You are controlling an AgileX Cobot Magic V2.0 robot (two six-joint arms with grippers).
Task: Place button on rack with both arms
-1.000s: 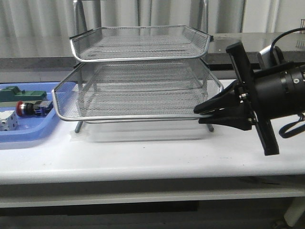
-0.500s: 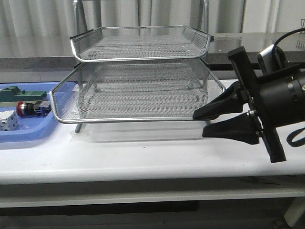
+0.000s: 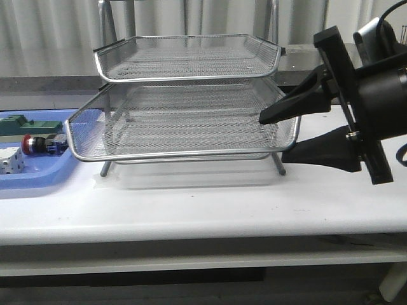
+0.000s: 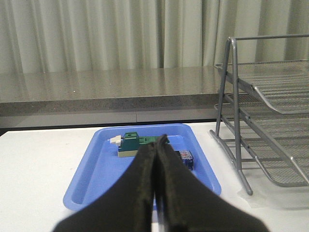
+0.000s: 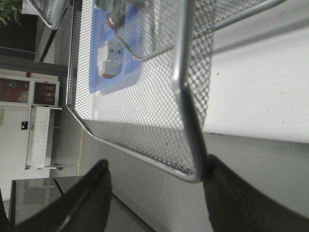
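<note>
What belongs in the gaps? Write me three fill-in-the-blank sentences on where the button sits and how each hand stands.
1. The button lies in the ____ tray, left of the rack.
2. The right hand is ____, its fingers above and below the front right corner of the rack's pulled-out tier.
3. The left hand is ____ and holds nothing.

Missing words: blue; open; shut

Rack [image 3: 184,121] fills mid-surface [image 3: 191,203]; pulled-out middle tier overhangs front. Right claw [image 3: 283,136] straddles its corner rim. Bare surface in front; blue tray [image 3: 38,175] left.
</note>
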